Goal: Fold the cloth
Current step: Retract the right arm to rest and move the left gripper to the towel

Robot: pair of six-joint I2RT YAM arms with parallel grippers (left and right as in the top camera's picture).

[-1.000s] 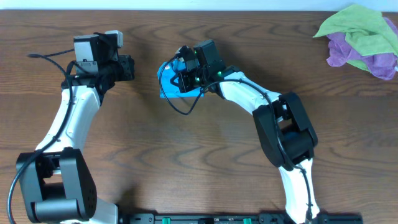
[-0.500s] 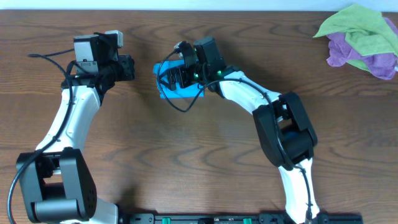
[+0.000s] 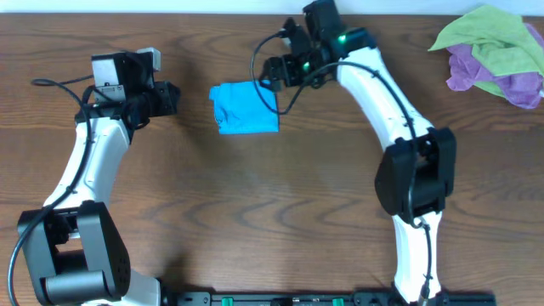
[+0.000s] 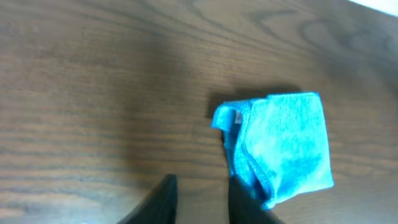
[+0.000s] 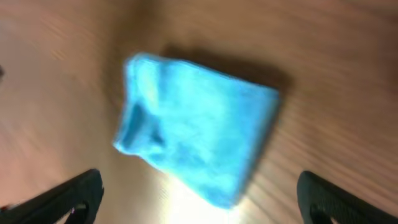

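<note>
Overhead alone shows the green cloth point(image 3: 489, 34), well apart from the blue cloth point(image 3: 245, 108).

Bare surface point(image 3: 255, 195) lies near the cloth point(image 3: 245, 108) and between it and the left hand point(image 3: 174, 96). The right hand point(image 3: 270, 75) hangs by its far right corner; heaped rags point(image 3: 493, 51) block the far right.

left arm point(image 3: 92, 166): yours rises up the left side, wrist turned right.
left gripper point(image 3: 174, 96): your fingers point(image 4: 163, 200) stand slightly apart, nothing between them.
right arm point(image 3: 387, 89): yours reaches far forward, wrist bent left.
right gripper point(image 3: 270, 72): your jaws gape wide, holding nothing.
</note>
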